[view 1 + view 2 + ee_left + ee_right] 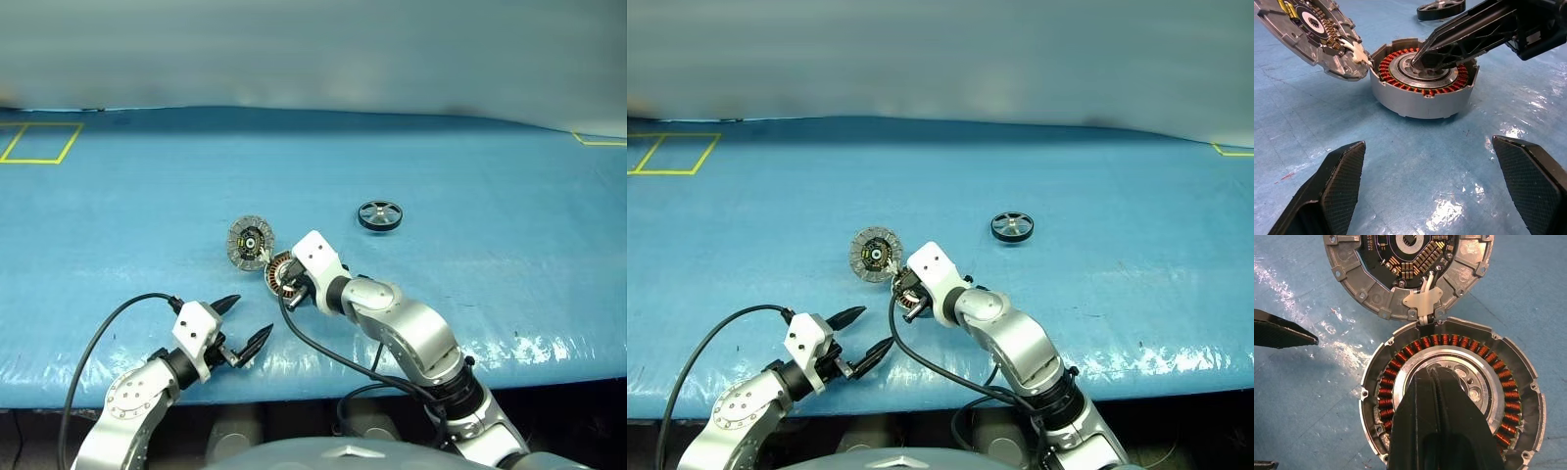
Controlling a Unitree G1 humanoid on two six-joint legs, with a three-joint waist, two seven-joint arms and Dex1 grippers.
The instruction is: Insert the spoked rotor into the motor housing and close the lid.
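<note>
The motor housing (pixel 1396 363), a grey cup with copper windings around a silver centre, lies on the blue table. Its lid (pixel 1376 298) is swung open at a tilt beside it, still joined at the edge, with the circuit face up. My right gripper (pixel 1431 373) is shut, with its tips resting on the housing's silver centre (pixel 1400 68). The spoked rotor (pixel 379 215) lies by itself farther back to the right, also seen as the rotor (pixel 1441 9). My left gripper (pixel 240 328) is open and holds nothing, just short of the housing (pixel 277 275) on the near side.
The blue table (pixel 470 294) stretches wide on all sides. Yellow tape marks (pixel 39 143) lie at the far left, and another yellow tape mark (pixel 598 140) at the far right. A black cable (pixel 98 338) loops from my left arm near the table's front edge.
</note>
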